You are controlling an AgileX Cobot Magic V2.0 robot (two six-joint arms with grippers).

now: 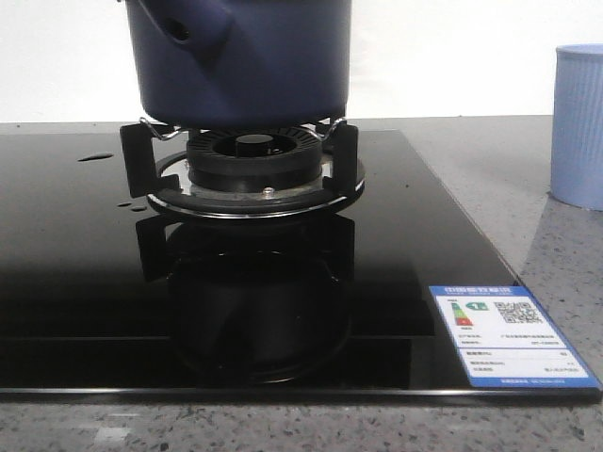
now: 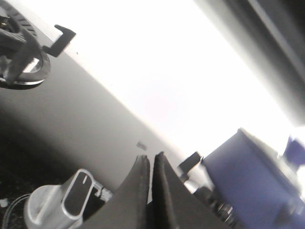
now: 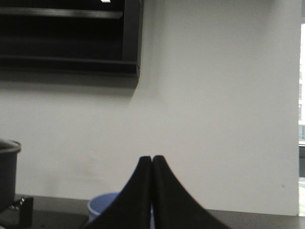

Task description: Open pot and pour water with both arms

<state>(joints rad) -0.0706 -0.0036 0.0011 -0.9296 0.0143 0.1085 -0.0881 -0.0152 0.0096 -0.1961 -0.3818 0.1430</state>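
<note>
Sitting on the burner (image 1: 252, 169), the pot (image 1: 247, 61); cup (image 1: 578, 125) right; both tools closed, empty.

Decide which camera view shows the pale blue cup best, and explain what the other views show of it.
The front view shows it best: the pale blue ribbed cup stands on the grey counter at the right, though the frame edge crops it. The right wrist view shows only its rim behind the shut tool. In the left wrist view I cannot find it.
</note>
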